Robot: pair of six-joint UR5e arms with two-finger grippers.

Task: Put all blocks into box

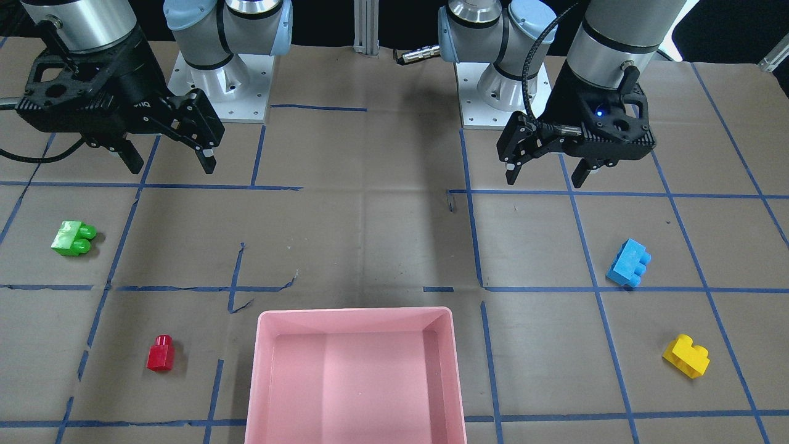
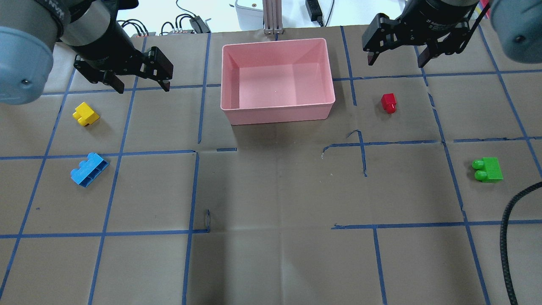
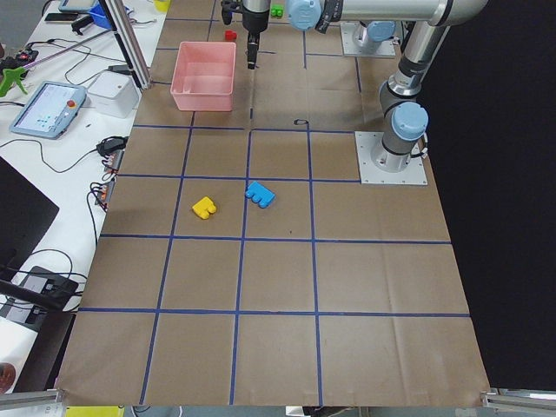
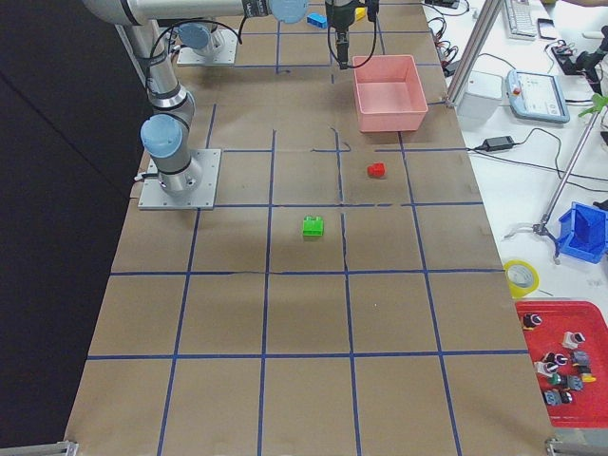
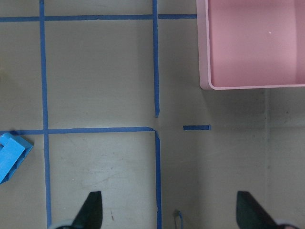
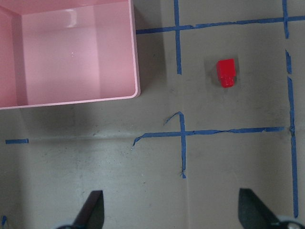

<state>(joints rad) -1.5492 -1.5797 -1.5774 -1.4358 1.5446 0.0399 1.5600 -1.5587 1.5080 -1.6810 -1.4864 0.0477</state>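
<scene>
The pink box [image 2: 275, 114] stands empty at the table's far middle; it also shows in the front view [image 1: 354, 313]. The yellow block [image 2: 86, 114] and the blue block [image 2: 89, 168] lie on the left. The red block [image 2: 388, 103] and the green block [image 2: 489, 169] lie on the right. My left gripper [image 2: 142, 84] is open and empty, above the table nearer me than the yellow block. My right gripper [image 2: 396, 62] is open and empty, nearer me than the red block. The left wrist view shows the blue block's corner [image 5: 12, 155]; the right wrist view shows the red block [image 6: 225, 72].
The table is covered in brown paper with a blue tape grid [image 2: 194, 190]. A black cable [image 2: 508, 220] hangs at the right edge. The arm bases [image 1: 216, 80] stand at the robot's side. Monitors, cables and a red parts bin [image 4: 565, 366] lie off the table.
</scene>
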